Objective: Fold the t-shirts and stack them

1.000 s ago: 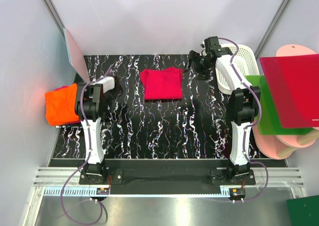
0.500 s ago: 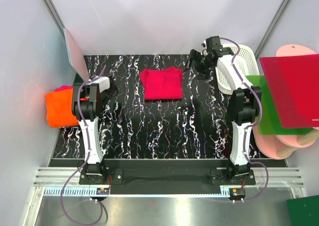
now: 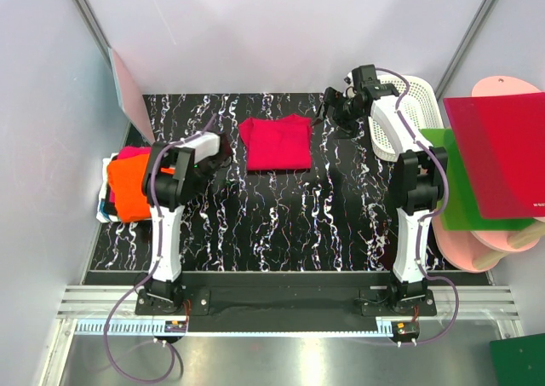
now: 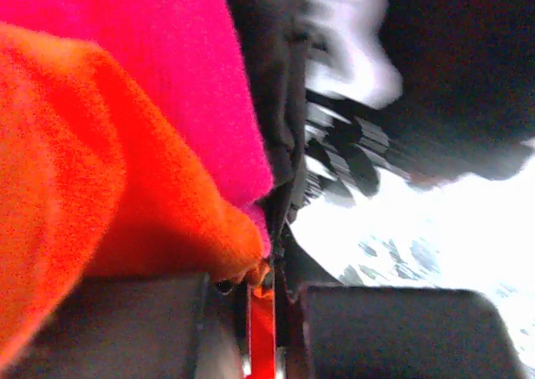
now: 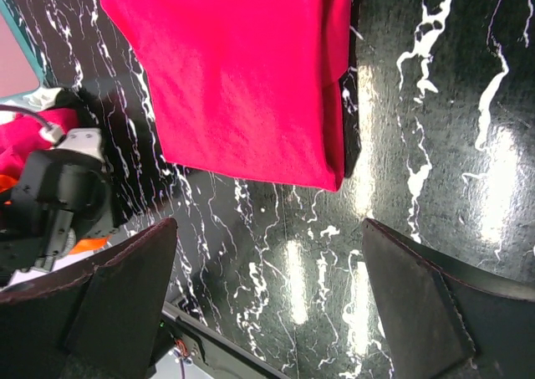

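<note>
- Black marbled desk [image 3: 281, 224], white walls.
- Red t-shirt [image 3: 277, 143] lies folded at 12 o'clock.
- Left claw [image 4: 266, 291] is narrow, pinching orange t-shirt [image 3: 128, 186] at 9 o'clock over pink cloth [image 3: 128, 154]; prob. the stack spot.
- Right claw [image 5: 267, 228] is wide & empty at 1 o'clock; prob. set for pickup.

The top view looks down from above and behind the arm bases and takes in the whole tabletop [image 3: 281, 224], with the folded red t-shirt [image 3: 276, 143] lying toward its far side. The right wrist camera faces down on that same red t-shirt [image 5: 242, 78] from well above, the right claw [image 5: 269, 228] framing the lower corners. The left wrist camera, well left of the red t-shirt, is pressed close against the orange t-shirt [image 4: 92, 161], its picture blurred.
</note>
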Action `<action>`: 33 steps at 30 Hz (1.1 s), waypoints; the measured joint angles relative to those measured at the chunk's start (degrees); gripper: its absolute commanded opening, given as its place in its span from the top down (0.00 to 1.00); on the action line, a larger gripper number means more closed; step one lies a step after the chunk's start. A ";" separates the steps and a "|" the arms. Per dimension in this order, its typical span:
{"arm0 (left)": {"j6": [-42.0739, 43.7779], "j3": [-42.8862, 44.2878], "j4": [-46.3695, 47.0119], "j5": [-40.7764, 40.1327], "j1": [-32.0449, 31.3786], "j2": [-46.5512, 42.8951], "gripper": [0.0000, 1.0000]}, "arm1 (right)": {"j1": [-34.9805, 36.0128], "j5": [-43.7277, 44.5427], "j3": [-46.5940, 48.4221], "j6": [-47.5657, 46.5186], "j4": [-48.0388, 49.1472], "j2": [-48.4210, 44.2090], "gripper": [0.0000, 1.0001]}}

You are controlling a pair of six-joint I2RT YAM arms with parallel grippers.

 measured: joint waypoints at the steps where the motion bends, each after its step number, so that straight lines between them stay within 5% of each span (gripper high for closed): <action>1: -0.07 0.42 -0.22 0.50 -0.79 0.37 1.00 | 0.00 -0.15 -0.26 0.00 0.00 -0.20 0.02; 13: -2.62 4.09 -1.62 3.02 0.52 1.46 1.00 | 0.00 -0.39 -2.14 0.02 0.85 -1.38 0.02; 23: -4.17 3.65 0.39 1.46 10.58 -2.08 0.99 | 0.00 -2.08 -3.39 0.20 1.29 -1.38 0.02; 26: -4.55 3.74 0.48 -0.46 13.68 -2.71 0.88 | 0.00 -2.56 -4.00 0.28 1.36 -1.38 0.02; 29: -4.59 4.61 0.11 -1.11 15.56 -2.73 0.64 | 0.00 -2.95 -4.66 0.39 1.51 -1.38 0.02; 30: -4.46 5.11 -0.07 -1.29 16.02 -2.73 0.20 | 0.00 -3.15 -4.83 0.42 1.51 -1.38 0.02; 31: -4.37 5.68 -0.26 -1.38 16.37 -2.73 0.01 | 0.00 -3.21 -4.98 0.42 1.49 -1.38 0.02; 33: -4.15 6.62 -0.26 -1.55 16.76 -2.73 0.01 | 0.00 -3.32 -5.29 0.42 1.57 -1.38 0.02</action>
